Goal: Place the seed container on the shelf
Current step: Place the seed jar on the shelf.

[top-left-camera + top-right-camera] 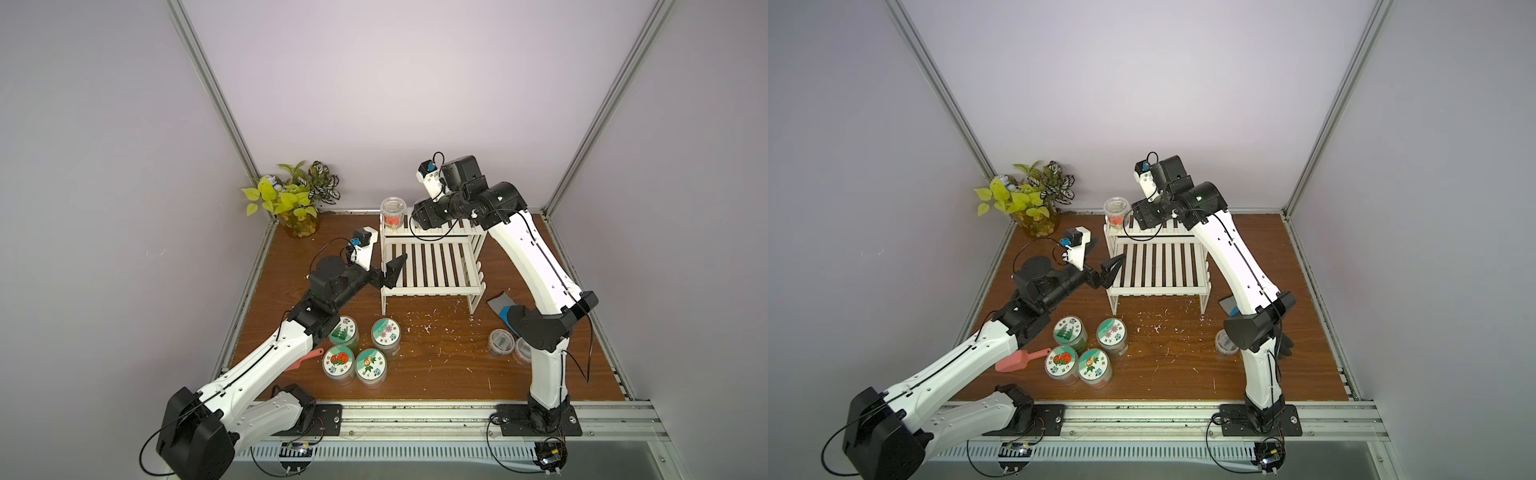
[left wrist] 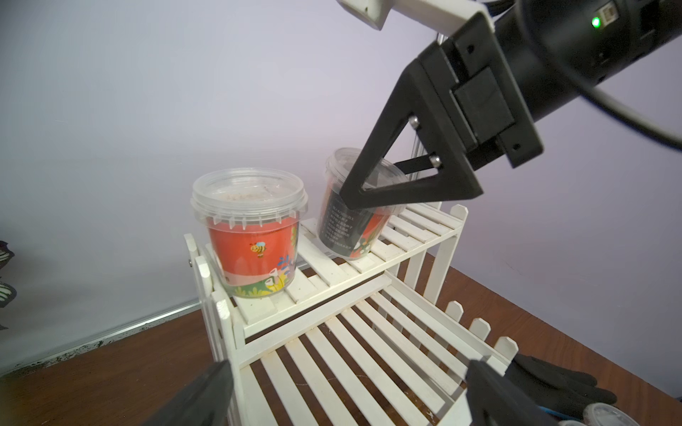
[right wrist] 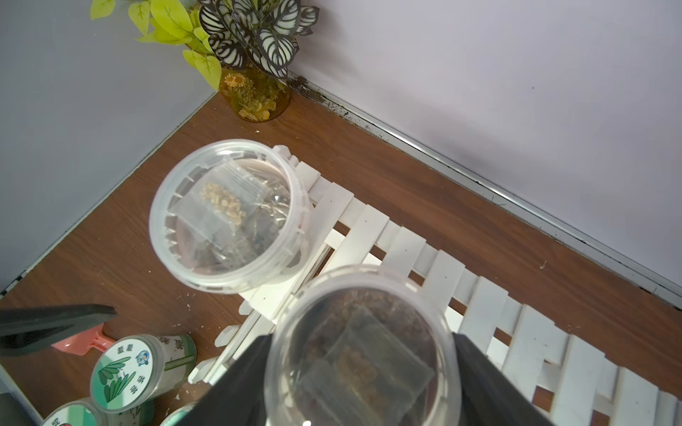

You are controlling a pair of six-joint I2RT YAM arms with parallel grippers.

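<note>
The right end effector [image 3: 360, 337] grips the seed container [image 2: 345, 236], tilted on the shelf [image 1: 432, 266] top tier. The left end effector [image 1: 392, 274] stands open at its edge.

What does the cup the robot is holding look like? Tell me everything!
The held seed container is a clear plastic cup with a clear lid and a black-and-red label with white writing. A seed packet shows through the lid. It is tilted, its bottom seemingly touching the top tier of the white shelf, beside a red-labelled cup. The right gripper holds it near the rim.
</note>
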